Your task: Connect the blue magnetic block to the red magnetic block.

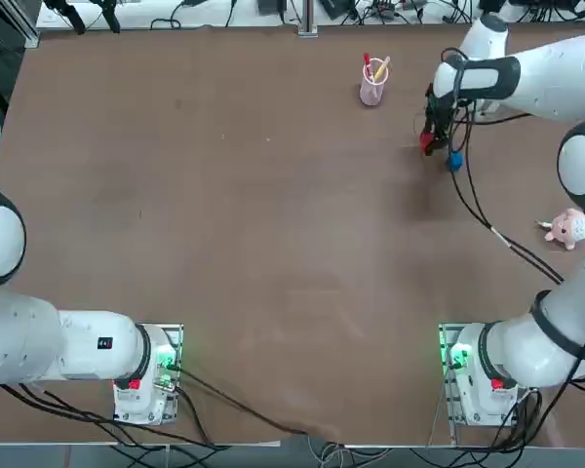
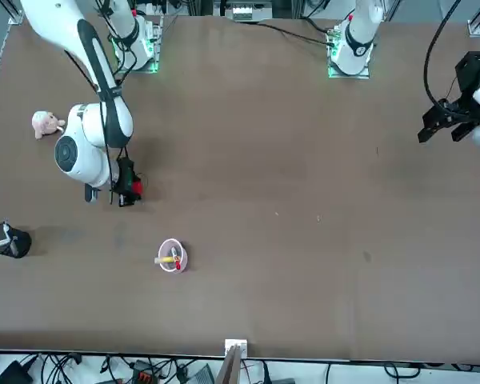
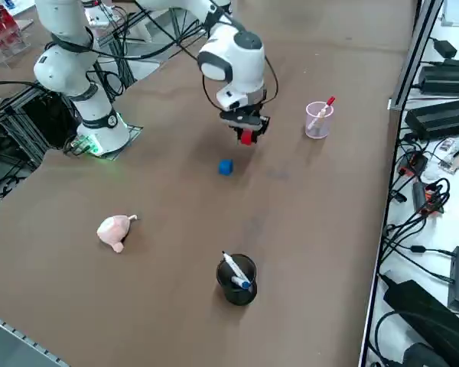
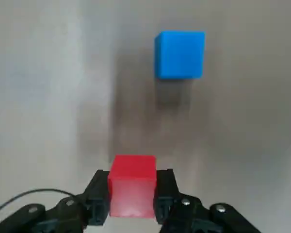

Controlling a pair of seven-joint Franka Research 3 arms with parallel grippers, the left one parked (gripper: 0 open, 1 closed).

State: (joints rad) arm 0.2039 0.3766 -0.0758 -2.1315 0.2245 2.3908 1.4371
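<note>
Brown worktop (image 1: 224,224). We see the right gripper (image 4: 132,204) at upper right of the top view, its fingers (image 4: 98,194) closed on the red block (image 4: 132,191). The blue block (image 4: 179,54) lies on the worktop near it, not touching.

My right arm reaches far out across the table from its base, the upper links rising, bending at the elbow and sloping forward to the wrist. The wrist turns downward, so my right gripper (image 4: 132,204) points at the tabletop and hangs just above it. Both black fingers (image 4: 98,194) are closed in on the red magnetic block (image 4: 132,190), one pad pressed against each opposite side, holding it clear of the surface. A dark cable trails back from my wrist along the forearm.
</note>
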